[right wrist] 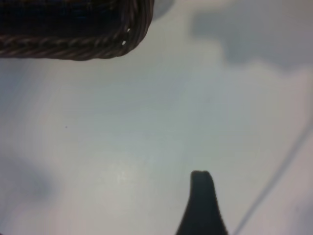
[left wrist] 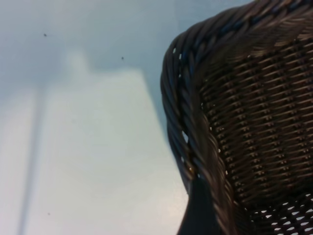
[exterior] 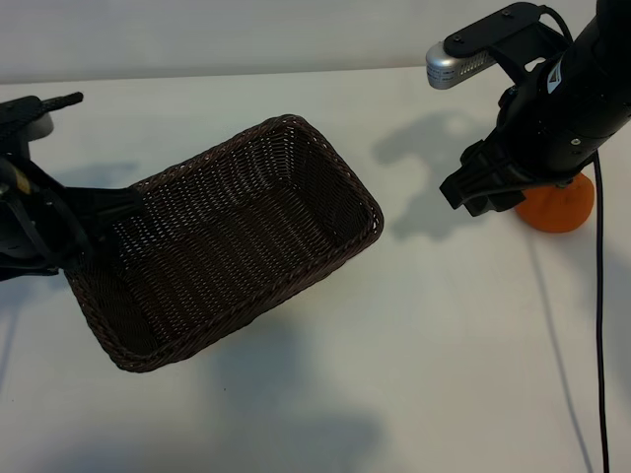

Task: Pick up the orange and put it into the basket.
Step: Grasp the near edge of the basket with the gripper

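The orange (exterior: 560, 209) rests on the white table at the far right, its upper left part hidden behind my right arm. My right gripper (exterior: 471, 189) hangs open just to the left of it and above the table, apart from the fruit. In the right wrist view one dark finger (right wrist: 201, 205) shows over bare table, with the basket's corner at the top left and no orange. The dark brown wicker basket (exterior: 330, 148) rests on the table at the left. My left gripper (exterior: 104, 212) is shut on its left rim, and one finger (left wrist: 198, 215) lies against the braided rim (left wrist: 183, 112).
A black cable (exterior: 598, 325) runs down the table's right side from the right arm. A wide shadow (exterior: 296, 404) falls on the table beside the basket. Bare white table (exterior: 444, 325) lies between the basket and the orange.
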